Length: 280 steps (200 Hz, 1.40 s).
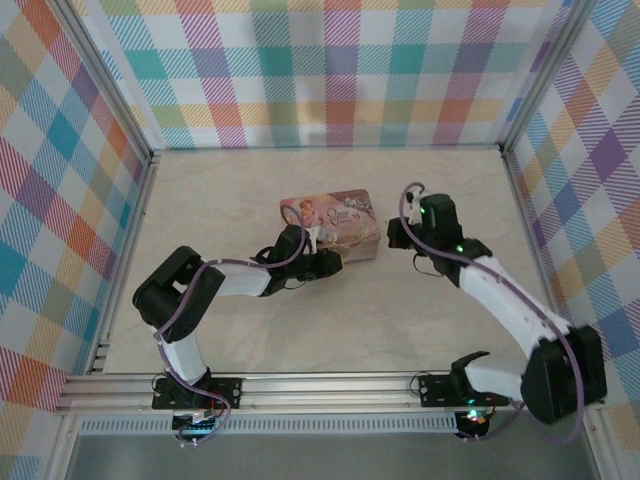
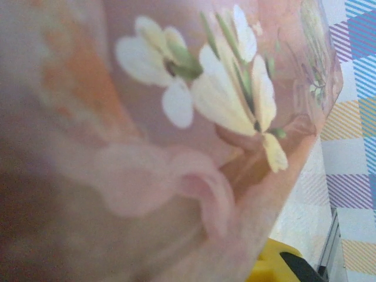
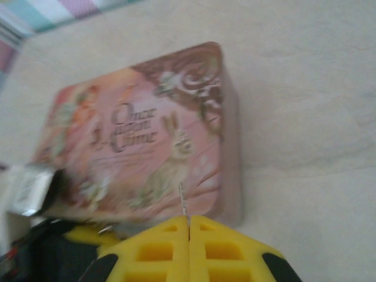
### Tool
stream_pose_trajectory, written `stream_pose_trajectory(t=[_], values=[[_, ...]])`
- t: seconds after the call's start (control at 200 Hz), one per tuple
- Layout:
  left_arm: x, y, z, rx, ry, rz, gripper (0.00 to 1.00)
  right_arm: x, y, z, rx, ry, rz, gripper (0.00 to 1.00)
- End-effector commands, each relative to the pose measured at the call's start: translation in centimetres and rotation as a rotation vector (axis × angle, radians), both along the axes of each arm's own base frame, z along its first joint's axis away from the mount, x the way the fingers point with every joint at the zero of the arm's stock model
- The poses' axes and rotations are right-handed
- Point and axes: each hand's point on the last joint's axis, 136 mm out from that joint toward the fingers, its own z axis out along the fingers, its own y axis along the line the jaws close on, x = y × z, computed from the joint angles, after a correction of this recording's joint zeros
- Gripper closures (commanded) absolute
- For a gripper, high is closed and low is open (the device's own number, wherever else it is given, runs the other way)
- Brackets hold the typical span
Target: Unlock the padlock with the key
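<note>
Right wrist view: right gripper (image 3: 188, 222) clenched on the key (image 3: 183, 202) near the pink tin (image 3: 147, 129); a misaligned push could twist the thin blade loose. Left gripper (image 1: 315, 243) jaws: cannot tell.

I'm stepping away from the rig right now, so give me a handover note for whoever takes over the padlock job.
Left claw: pressed close against the near left side of the pink tin. I cannot tell whether it is open or shut.
Right claw: shut on the key, whose thin blade sticks out between the fingertips. It is near the tin's right end.
Padlock: not clear enough to locate.
Done: the key is gripped.
Left: find the padlock, line the key up, insert it, turn it and free the shackle.
</note>
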Motion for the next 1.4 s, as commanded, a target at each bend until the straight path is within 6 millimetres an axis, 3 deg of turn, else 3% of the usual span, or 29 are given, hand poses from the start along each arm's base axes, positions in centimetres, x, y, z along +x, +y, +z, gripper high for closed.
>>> stream_pose_trajectory(t=[0.0, 0.22, 0.445, 0.58, 0.78, 1.115, 1.395], values=[[0.1, -1.2, 2.0, -0.042, -0.008, -0.024, 0.84, -2.8, 1.1, 3.1, 0.164, -0.076, 0.084, 1.00], [0.2, -1.4, 3.3, -0.053, -0.014, -0.033, 0.84, -8.0, 1.2, 7.6, 0.351, -0.192, 0.174, 1.00], [0.2, -1.3, 3.7, -0.064, -0.006, -0.042, 0.84, -10.5, 1.4, 8.3, 0.521, -0.208, 0.207, 1.00], [0.2, -1.2, 4.1, -0.075, -0.006, -0.041, 0.84, -10.6, 1.3, 6.8, 0.619, -0.170, 0.174, 1.00], [0.1, -1.1, 4.9, -0.093, 0.001, -0.049, 0.84, -9.7, 1.2, 2.8, 0.711, -0.080, 0.099, 1.00], [0.5, -1.1, 5.6, -0.119, 0.000, -0.038, 0.84, -8.7, 2.5, -2.3, 0.747, 0.041, 0.035, 1.00], [0.6, -1.2, 6.1, -0.141, 0.007, -0.031, 0.84, -8.4, 4.3, -3.9, 0.745, 0.066, 0.042, 1.00]])
